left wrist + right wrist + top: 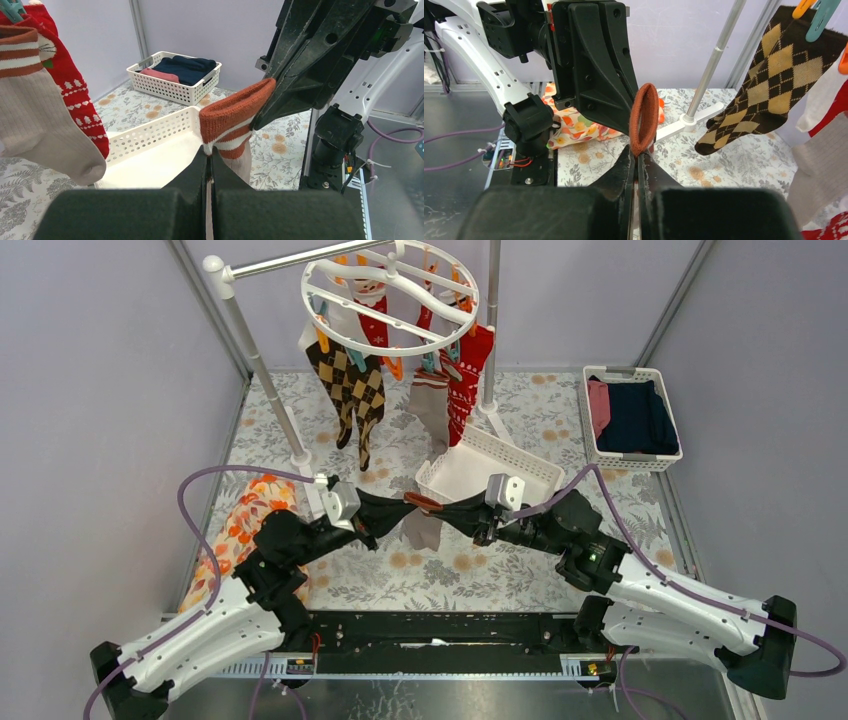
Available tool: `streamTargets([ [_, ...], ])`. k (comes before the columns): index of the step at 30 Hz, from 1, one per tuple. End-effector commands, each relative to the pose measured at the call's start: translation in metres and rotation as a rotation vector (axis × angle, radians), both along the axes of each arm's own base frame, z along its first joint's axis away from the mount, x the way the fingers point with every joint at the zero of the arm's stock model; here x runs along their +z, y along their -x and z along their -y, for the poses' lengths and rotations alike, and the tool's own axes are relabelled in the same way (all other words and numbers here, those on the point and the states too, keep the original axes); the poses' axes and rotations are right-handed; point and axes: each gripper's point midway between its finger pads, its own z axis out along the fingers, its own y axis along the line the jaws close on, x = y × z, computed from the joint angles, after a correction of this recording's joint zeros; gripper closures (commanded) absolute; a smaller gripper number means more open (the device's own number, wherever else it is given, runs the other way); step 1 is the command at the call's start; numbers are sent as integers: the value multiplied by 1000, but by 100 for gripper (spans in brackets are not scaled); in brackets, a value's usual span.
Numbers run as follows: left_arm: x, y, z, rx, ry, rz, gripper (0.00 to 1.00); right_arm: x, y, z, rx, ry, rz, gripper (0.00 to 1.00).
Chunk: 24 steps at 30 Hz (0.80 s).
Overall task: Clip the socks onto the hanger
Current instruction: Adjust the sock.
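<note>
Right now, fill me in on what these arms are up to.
Both arms hold one sock with a striped cuff between them, above the table and near the empty basket. The left claw is shut on it by the stripes, and the right claw pinches the cuff's rim. The hanger at the back already carries an argyle sock, a red sock and a grey sock. This one is not yet clipped.

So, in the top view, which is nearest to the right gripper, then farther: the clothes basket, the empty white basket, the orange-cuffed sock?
1. The orange-cuffed sock: held in the right gripper.
2. The empty white basket: just behind the gripper.
3. The clothes basket: far back, to the right.
</note>
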Motion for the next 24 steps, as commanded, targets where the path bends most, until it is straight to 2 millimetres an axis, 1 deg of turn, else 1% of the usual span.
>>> streamTargets([
  [1, 16, 0, 0, -2, 54, 25, 100, 20, -1, 6, -23, -76, 44, 100],
  [3, 16, -2, 0, 6, 60, 7, 100, 21, -5, 10, -51, -81, 48, 100],
  [4, 16, -4, -1, 18, 69, -10, 93, 21, -8, 12, -72, -77, 53, 100],
  [6, 17, -10, -6, 63, 89, -57, 62, 20, -17, 19, -140, -61, 55, 100],
  [7, 16, -12, -9, 82, 98, -85, 45, 20, -22, 23, -174, -51, 64, 100],
  [9, 20, -17, -19, 136, 137, -130, 21, 21, -31, 32, -241, -46, 69, 100],
  [11, 27, -24, -31, 208, 194, -181, 3, 22, -40, 39, -304, -47, 69, 100],
  [14, 39, -40, -43, 301, 248, -278, 1, 23, -53, 45, -382, -46, 69, 100],
  [16, 42, -54, -38, 325, 241, -349, 1, 26, -59, 47, -418, -45, 70, 100],
  [20, 60, -81, -34, 325, 282, -410, 1, 34, -71, 50, -484, -54, 79, 100],
  [23, 71, -106, -34, 329, 330, -440, 1, 39, -81, 56, -533, -76, 72, 100],
  [24, 73, -117, -37, 342, 350, -453, 1, 40, -86, 60, -550, -84, 64, 100],
])
